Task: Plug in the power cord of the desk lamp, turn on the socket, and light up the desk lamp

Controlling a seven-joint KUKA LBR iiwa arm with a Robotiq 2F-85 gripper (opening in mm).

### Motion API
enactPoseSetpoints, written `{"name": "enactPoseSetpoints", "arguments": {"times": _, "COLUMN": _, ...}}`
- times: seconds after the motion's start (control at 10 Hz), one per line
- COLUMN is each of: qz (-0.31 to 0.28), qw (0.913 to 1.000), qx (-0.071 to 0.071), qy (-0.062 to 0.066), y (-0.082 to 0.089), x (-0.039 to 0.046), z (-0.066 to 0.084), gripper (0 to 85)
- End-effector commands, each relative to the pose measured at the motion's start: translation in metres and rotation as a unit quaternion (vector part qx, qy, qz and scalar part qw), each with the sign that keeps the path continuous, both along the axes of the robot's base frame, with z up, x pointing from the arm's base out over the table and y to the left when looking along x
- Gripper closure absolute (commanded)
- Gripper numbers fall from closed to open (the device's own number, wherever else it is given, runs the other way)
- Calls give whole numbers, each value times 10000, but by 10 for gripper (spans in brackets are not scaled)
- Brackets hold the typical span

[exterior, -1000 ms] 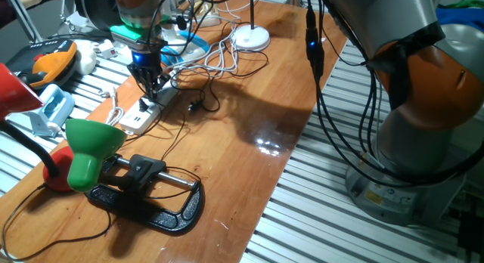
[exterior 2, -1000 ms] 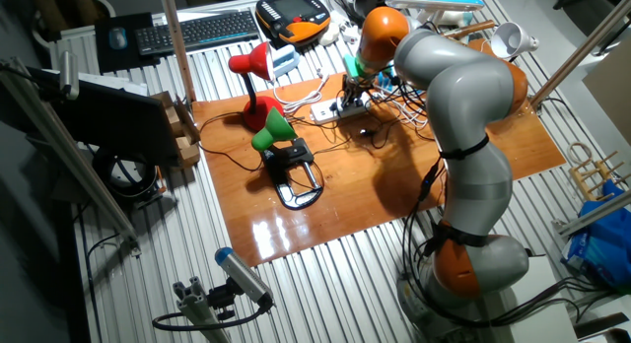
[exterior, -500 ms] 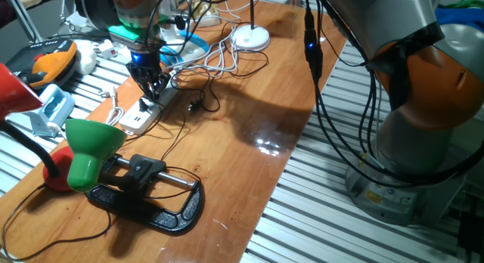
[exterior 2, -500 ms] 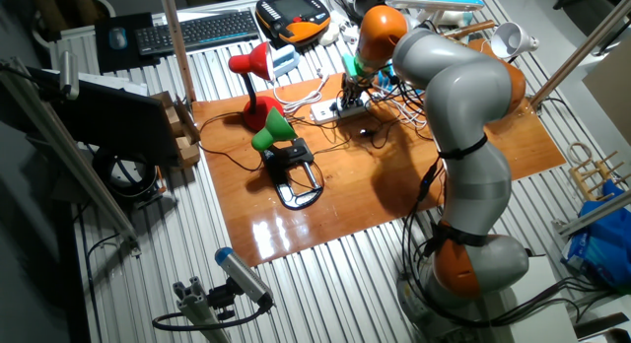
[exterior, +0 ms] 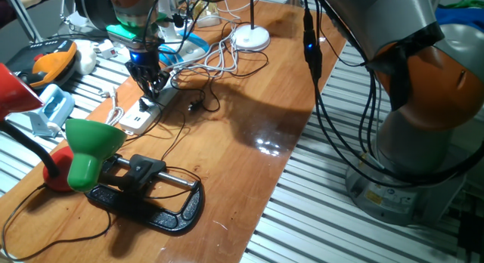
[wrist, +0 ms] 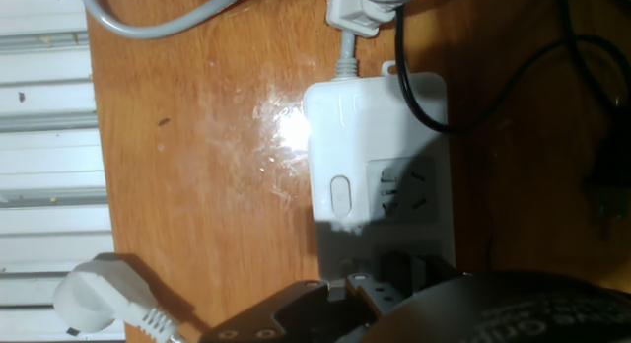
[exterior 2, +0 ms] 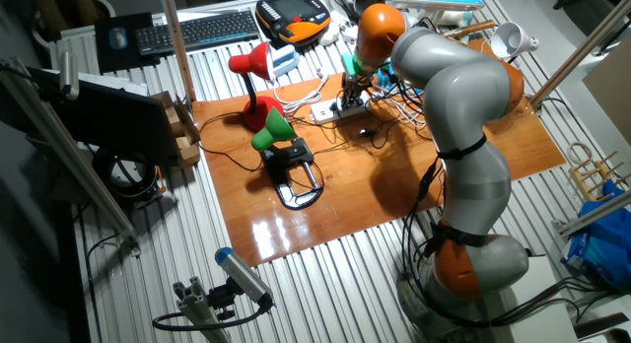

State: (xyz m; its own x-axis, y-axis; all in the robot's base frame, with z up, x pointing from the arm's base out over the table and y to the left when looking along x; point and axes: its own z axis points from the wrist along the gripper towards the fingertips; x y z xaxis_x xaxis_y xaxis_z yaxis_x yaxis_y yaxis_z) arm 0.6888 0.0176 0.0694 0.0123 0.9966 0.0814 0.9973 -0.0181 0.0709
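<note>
The socket (exterior: 145, 112) is a long white power strip near the table's far left edge; it also shows in the other fixed view (exterior 2: 333, 110). The hand view shows its end (wrist: 380, 166) with one switch (wrist: 339, 197), one outlet (wrist: 404, 190) and its white cable (wrist: 345, 52). My gripper (exterior: 153, 88) hangs just above the strip with its fingers partly open; it also shows in the other fixed view (exterior 2: 352, 95). I cannot see anything between the fingers. The green desk lamp (exterior: 91, 148) stands on a black clamp (exterior: 155, 199). Its thin black cord (exterior: 198, 104) runs toward the strip.
A red lamp (exterior: 15, 89) stands at the left edge. A loose white plug (wrist: 91, 298) lies beside the strip. White cables (exterior: 219, 60) and a round white base (exterior: 251, 38) lie behind it. The arm's black cables (exterior: 318, 74) hang over the right edge.
The gripper has opened a little but stayed in place above the strip. Nothing else has moved.
</note>
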Motion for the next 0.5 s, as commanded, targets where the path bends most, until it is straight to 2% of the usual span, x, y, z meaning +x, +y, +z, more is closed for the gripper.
{"name": "enactPoseSetpoints", "arguments": {"times": 0.0, "qz": 11, "qw": 10000, "qx": -4, "qy": -1, "y": -2, "x": -2, "z": 13, "gripper": 510}}
{"name": "enactPoseSetpoints", "arguments": {"times": 0.4, "qz": 187, "qw": 9997, "qx": -139, "qy": -13, "y": -22, "x": -8, "z": 121, "gripper": 510}}
